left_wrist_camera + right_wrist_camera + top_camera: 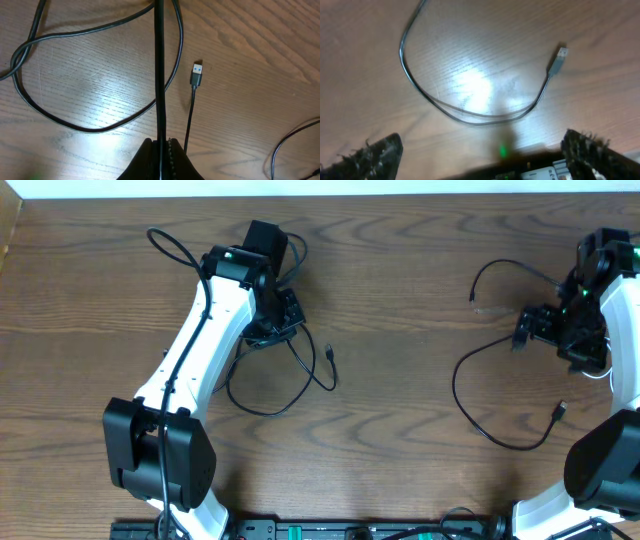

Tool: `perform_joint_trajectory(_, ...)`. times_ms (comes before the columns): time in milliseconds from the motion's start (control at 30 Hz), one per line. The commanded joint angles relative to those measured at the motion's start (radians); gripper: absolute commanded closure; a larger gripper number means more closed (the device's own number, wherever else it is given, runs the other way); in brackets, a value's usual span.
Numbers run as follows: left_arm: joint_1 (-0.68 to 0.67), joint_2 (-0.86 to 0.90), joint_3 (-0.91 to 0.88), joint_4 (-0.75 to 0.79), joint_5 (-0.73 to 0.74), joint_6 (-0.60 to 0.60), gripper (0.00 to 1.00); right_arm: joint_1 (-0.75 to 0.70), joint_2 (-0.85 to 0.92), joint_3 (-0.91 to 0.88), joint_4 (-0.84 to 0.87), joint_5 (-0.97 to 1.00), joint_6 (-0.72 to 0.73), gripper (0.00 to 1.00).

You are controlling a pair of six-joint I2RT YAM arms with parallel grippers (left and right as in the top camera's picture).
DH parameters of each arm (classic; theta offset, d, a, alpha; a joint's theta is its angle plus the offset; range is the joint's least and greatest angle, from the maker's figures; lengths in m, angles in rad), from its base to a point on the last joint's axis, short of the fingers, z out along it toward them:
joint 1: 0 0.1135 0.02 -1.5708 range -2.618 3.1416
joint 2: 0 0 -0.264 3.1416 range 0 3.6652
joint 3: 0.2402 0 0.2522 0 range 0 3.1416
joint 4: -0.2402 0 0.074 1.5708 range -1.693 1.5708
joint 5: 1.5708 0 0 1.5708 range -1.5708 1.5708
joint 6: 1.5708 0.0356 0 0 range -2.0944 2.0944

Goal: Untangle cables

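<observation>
1. Here, a brown wooden desk (pixel 400 240) is seen from above, with one robot arm at each side.
2. The left claw (pixel 161 146) is shut tight on a black cable (pixel 160 75). The cable is pulled in a straight line away from the claw.
3. Under that straight piece, a big loop (pixel 75 125) of black cable is laid flat on the desk. It cannot be told if the loop is part of the held cable.
4. A small plug (pixel 197 74) on a thin black cord is seen just beside the held cable, resting on the wood.
5. The right claw (pixel 482 150) is held wide open. Its fingers (pixel 375 155) are far apart, and nothing is gripped between them.
6. In front of the right claw, a second black cable (pixel 470 117) is laid in a curve on the desk. Its grey plug (pixel 560 55) is turned away from the claw, and the cable is not touched.
7. From above, the two cables are seen well apart, one by each arm.
</observation>
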State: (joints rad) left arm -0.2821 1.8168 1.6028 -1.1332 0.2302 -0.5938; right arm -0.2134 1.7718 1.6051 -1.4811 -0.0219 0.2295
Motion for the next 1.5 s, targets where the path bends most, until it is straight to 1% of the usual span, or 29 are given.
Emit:
perform_joint_trajectory(0, 0.004, -0.003, 0.003, -0.006, -0.014, 0.018, 0.93, -0.002, -0.005, -0.041, -0.013, -0.034, 0.001, 0.01)
perform_joint_trajectory(100, 0.004, -0.003, 0.003, -0.006, -0.014, 0.018, 0.92, -0.002, -0.005, -0.118, 0.025, -0.04, 0.038, 0.01)
perform_joint_trajectory(200, 0.004, -0.003, 0.003, -0.007, -0.014, 0.018, 0.92, 0.002, -0.005, -0.219, 0.118, -0.055, 0.082, 0.01)
perform_joint_trajectory(333, 0.004, -0.003, 0.003, -0.006, -0.014, 0.018, 0.93, 0.029, -0.005, -0.333, 0.261, -0.159, -0.051, 0.01)
perform_joint_trajectory(367, 0.004, -0.003, 0.003, -0.006, -0.014, 0.018, 0.93, 0.04, -0.005, -0.354, 0.277, -0.171, -0.056, 0.01)
perform_joint_trajectory(433, 0.004, -0.003, 0.003, -0.006, -0.014, 0.018, 0.93, 0.063, -0.005, -0.38, 0.296, -0.172, -0.056, 0.01)
perform_joint_trajectory(633, 0.004, -0.003, 0.003, -0.01, -0.04, 0.018, 0.92, 0.194, -0.005, -0.407, 0.297, -0.171, -0.153, 0.02)
perform_joint_trajectory(800, 0.004, -0.003, 0.003, -0.011, -0.04, 0.018, 0.93, 0.29, -0.005, -0.418, 0.303, -0.081, -0.142, 0.02)
perform_joint_trajectory(867, 0.004, -0.003, 0.003, -0.011, -0.041, 0.018, 0.93, 0.33, -0.005, -0.434, 0.328, -0.036, -0.121, 0.05)
perform_joint_trajectory(900, 0.004, -0.003, 0.003, -0.011, -0.045, 0.018, 0.92, 0.344, -0.005, -0.442, 0.343, -0.014, -0.102, 0.09)
perform_joint_trajectory(1000, 0.004, -0.003, 0.003, -0.023, -0.072, 0.02, 0.93, 0.386, -0.005, -0.469, 0.378, 0.054, -0.04, 0.12)
perform_joint_trajectory(1133, 0.004, -0.003, 0.003, -0.037, -0.093, 0.026, 0.93, 0.42, -0.005, -0.513, 0.442, 0.125, 0.037, 0.12)
perform_joint_trajectory(1233, 0.004, -0.003, 0.003, -0.04, -0.093, 0.026, 0.93, 0.443, -0.005, -0.559, 0.542, 0.141, 0.071, 0.19)
perform_joint_trajectory(1267, 0.004, -0.003, 0.003, -0.04, -0.093, 0.026, 0.93, 0.451, -0.005, -0.575, 0.582, 0.141, 0.074, 0.25)
perform_joint_trajectory(1300, 0.004, -0.003, 0.003, -0.04, -0.093, 0.026, 0.93, 0.457, -0.005, -0.587, 0.613, 0.144, 0.087, 0.28)
perform_joint_trajectory(1400, 0.004, -0.003, 0.003, -0.042, -0.093, 0.026, 0.93, 0.474, -0.005, -0.611, 0.687, 0.15, 0.138, 0.32)
perform_joint_trajectory(1433, 0.004, -0.003, 0.003, -0.045, -0.093, 0.026, 0.92, 0.476, -0.005, -0.615, 0.709, 0.156, 0.165, 0.37)
perform_joint_trajectory(1467, 0.004, -0.003, 0.003, -0.048, -0.093, 0.026, 0.93, 0.476, -0.005, -0.615, 0.719, 0.155, 0.179, 0.38)
